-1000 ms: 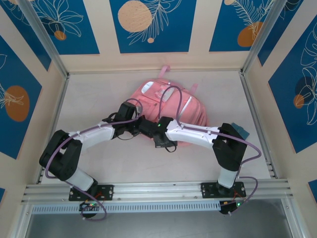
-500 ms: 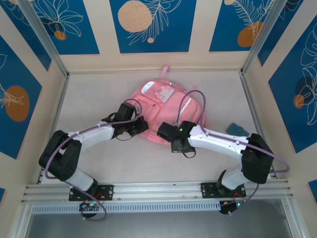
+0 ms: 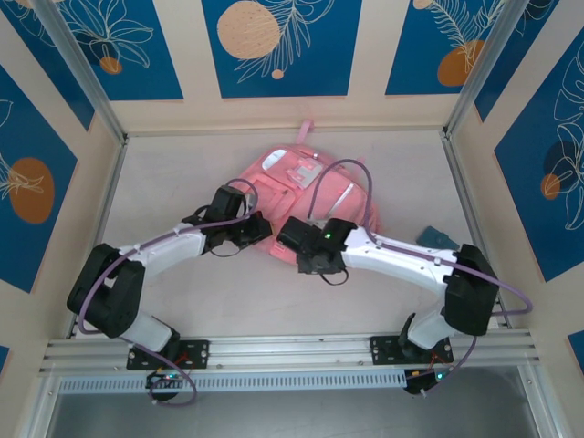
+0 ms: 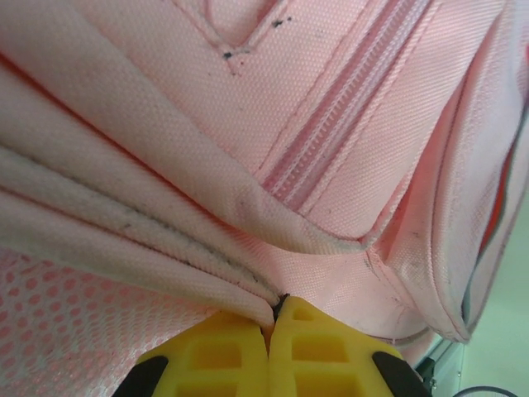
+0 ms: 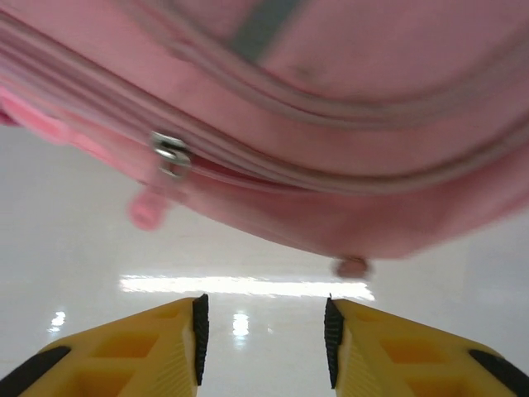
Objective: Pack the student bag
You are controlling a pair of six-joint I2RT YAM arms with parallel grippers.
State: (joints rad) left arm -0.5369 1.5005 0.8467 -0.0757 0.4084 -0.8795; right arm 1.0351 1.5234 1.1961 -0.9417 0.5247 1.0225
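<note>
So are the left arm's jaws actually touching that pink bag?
Touching. The left wrist view shows the jaws shut tight, with a fold of the pink bag pinched between them.

— What sort of place are we looking at?

— A robotics lab test cell, I'm thinking. Silver aluminium profile posts (image 3: 82,71) are framing a pale flat tabletop (image 3: 173,173). A ribbed aluminium rail (image 3: 292,345) is running along its near edge, carrying a white-and-black jointed left arm (image 3: 169,245) and its matching right arm (image 3: 401,260).

— And the walls?

— Cream boards (image 3: 283,114) are closing it in, wearing blue printed panels with white leaves and orange discs (image 3: 278,46). Purple cables (image 3: 343,163) are looping off the arms.
</note>
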